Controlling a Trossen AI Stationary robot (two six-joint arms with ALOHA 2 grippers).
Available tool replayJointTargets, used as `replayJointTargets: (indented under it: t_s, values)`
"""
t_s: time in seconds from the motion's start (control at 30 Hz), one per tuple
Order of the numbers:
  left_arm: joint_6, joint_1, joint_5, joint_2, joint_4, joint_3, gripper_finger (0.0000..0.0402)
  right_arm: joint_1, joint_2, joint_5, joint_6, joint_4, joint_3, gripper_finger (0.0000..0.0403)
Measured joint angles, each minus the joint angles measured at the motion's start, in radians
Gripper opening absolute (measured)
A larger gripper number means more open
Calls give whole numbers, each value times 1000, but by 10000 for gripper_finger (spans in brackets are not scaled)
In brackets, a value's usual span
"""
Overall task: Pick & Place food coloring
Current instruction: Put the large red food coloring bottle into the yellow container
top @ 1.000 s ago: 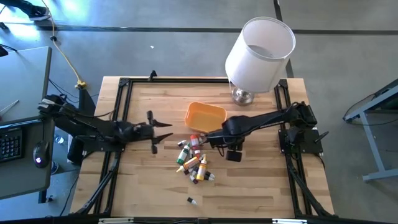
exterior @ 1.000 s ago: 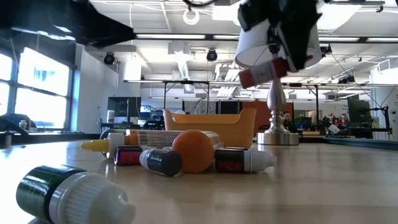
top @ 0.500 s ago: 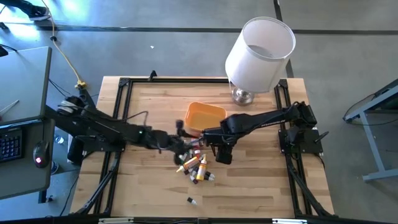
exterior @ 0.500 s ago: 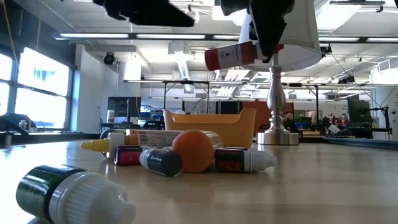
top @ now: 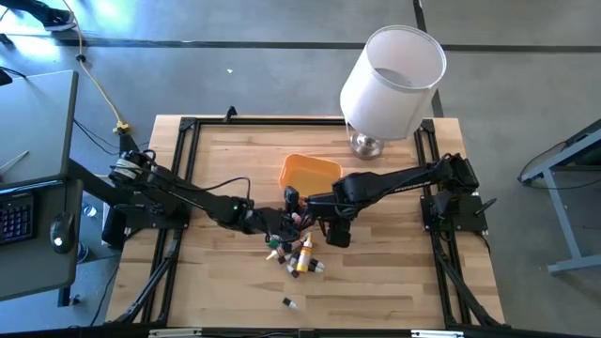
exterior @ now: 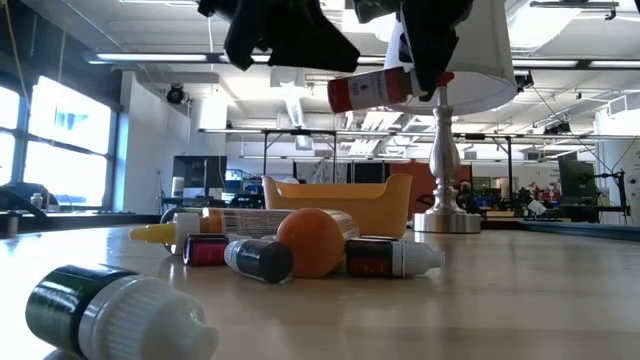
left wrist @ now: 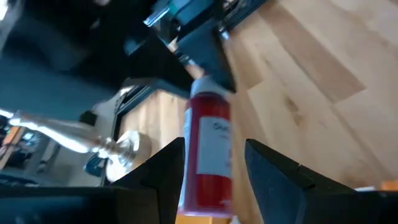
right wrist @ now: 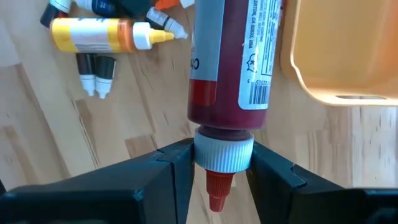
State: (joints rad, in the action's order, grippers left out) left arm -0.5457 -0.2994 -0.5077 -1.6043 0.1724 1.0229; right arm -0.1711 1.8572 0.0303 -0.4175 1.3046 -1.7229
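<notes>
You are looking at a red food coloring bottle (right wrist: 230,62) being held in the air by the right gripper (right wrist: 222,163), whose fingers are clenched on its white cap collar, so the bottle's body is sticking straight out ahead of the fingertips and lying roughly level over the table (top: 394,282). A half second ago the left gripper (left wrist: 214,165) was hanging short of it; now it is arriving at the bottle's free end, with its two fingers spread open and the red body sitting in the gap between them, not yet pinched as far as the left wrist view shows. In the low view the bottle (exterior: 372,90) is hanging just under both dark wrists. That suggests a handover is starting: you would be closing the left fingers before the right ones let go. Off to the bottle's side, the orange tray (right wrist: 348,56) is waiting, apparently with nothing in it. Below and to the side of the held bottle, the rest of the little bottles (top: 296,249) are lying in a loose heap on the wood, and one stray bottle (top: 290,302) is lying well apart from them
</notes>
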Motion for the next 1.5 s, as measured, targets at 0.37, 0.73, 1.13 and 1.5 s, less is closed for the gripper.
replayJointTargets:
  t_s: [0.37, 0.73, 1.13, 1.5]
  values:
    - [44, 6, 0, -2, -70, 0, 163, 0, 0, -18, 17, -103, 0, 123]
    - [129, 6, 7, -2, -99, -1, 163, 0, 0, -5, 33, -119, 0, 124]
    - [220, 5, 55, -62, -81, -2, 163, 0, 1, 3, 64, -162, 1, 124]
    - [203, 5, -111, -83, -91, -3, 163, 1, 1, 76, 82, -133, 0, 124]
